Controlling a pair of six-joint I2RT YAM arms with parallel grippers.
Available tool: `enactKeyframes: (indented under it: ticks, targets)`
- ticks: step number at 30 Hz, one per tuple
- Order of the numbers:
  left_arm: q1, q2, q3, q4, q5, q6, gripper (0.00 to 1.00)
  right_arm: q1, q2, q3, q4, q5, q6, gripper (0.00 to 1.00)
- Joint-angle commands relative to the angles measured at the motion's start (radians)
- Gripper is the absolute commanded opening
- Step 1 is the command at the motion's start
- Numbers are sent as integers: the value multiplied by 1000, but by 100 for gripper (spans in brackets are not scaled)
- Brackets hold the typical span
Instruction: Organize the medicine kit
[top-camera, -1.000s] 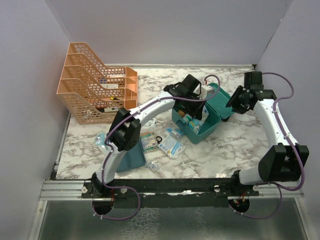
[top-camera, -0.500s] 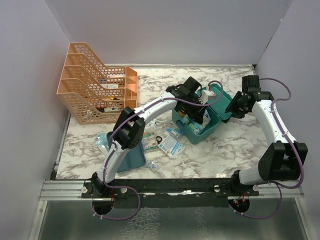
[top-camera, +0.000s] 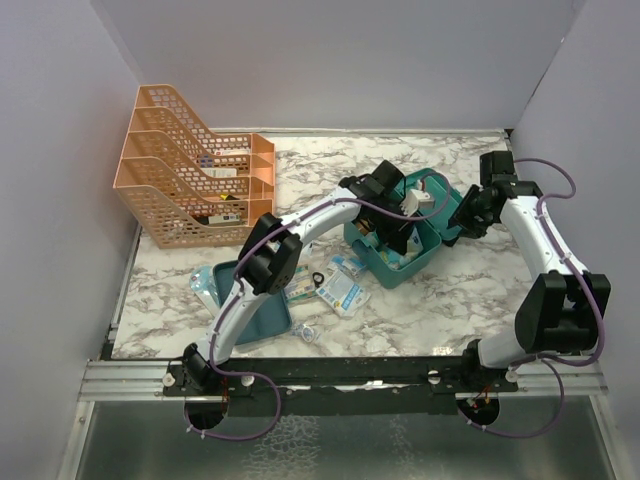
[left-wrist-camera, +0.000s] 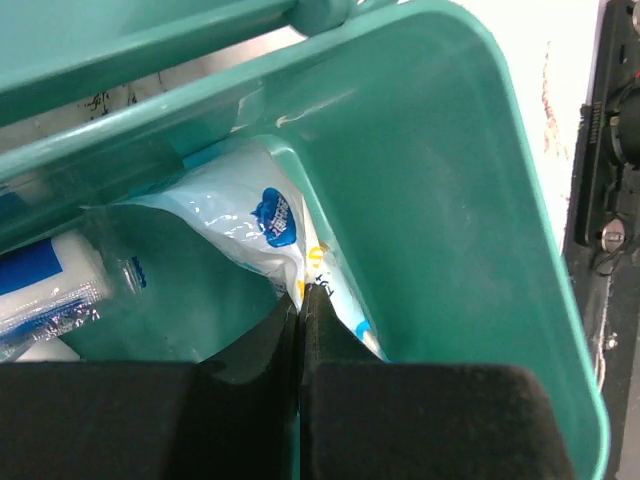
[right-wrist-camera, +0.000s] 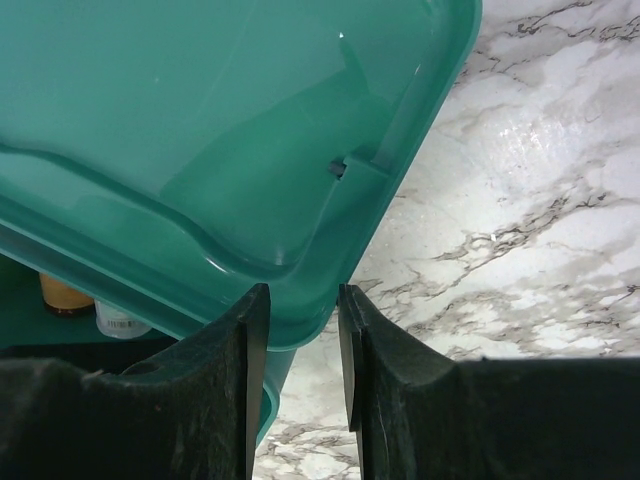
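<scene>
Marble table (top-camera: 470, 290): our left gripper (left-wrist-camera: 300, 310), pressed together, has dipped deeper into the teal rounded medicine kit (top-camera: 418, 258). Meanwhile our right gripper (right-wrist-camera: 300, 300) pinches its hinged lid (right-wrist-camera: 200, 130); we're mid-packing.

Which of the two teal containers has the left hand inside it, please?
The medicine kit, the deep box with its lid raised, right of centre. The left hand is inside it; the flat teal tray lies apart near the left arm's base.

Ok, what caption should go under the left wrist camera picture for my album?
Left gripper, shut, tips at a white packet inside the open teal medicine kit.
</scene>
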Motion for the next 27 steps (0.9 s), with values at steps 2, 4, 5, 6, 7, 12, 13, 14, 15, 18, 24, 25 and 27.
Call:
enactKeyframes:
  ticks: [2, 4, 5, 6, 7, 12, 13, 14, 15, 18, 24, 25, 27]
  targets:
    - [-3, 40, 45, -1, -76, 41, 2, -3, 16, 24, 31, -2, 2, 34]
    - [-2, 42, 60, -2, -132, 24, 10, -3, 12, 28, 34, -2, 2, 34]
    - [-2, 41, 68, -2, -151, 16, 17, -3, 9, 28, 37, -3, 2, 34]
    - [0, 35, 76, -3, -169, 10, 25, -3, 5, 30, 40, -6, 2, 34]
    - [3, 27, 84, -4, -181, 3, 32, -3, 2, 30, 42, -7, 4, 34]
    - [10, -37, 89, 3, -228, -25, 54, -3, -13, 37, 48, -9, 6, 34]
    - [10, -50, 85, 4, -243, -25, 56, -3, -15, 37, 50, -8, 6, 34]
    - [11, -61, 79, 5, -256, -25, 57, -3, -14, 39, 48, -8, 7, 34]
    - [11, -71, 75, 8, -270, -26, 58, -3, -14, 41, 49, -9, 6, 34]
    - [11, -89, 62, 11, -312, -28, 58, -3, -12, 41, 50, -9, 7, 34]
    - [10, -117, -19, 64, -294, -36, 26, -3, -19, 33, 56, -8, 17, 34]
    - [9, -118, -28, 68, -277, -37, 26, -3, -19, 32, 56, -8, 17, 34]
    - [8, -123, -44, 74, -248, -44, 29, -3, -21, 29, 56, -9, 17, 34]
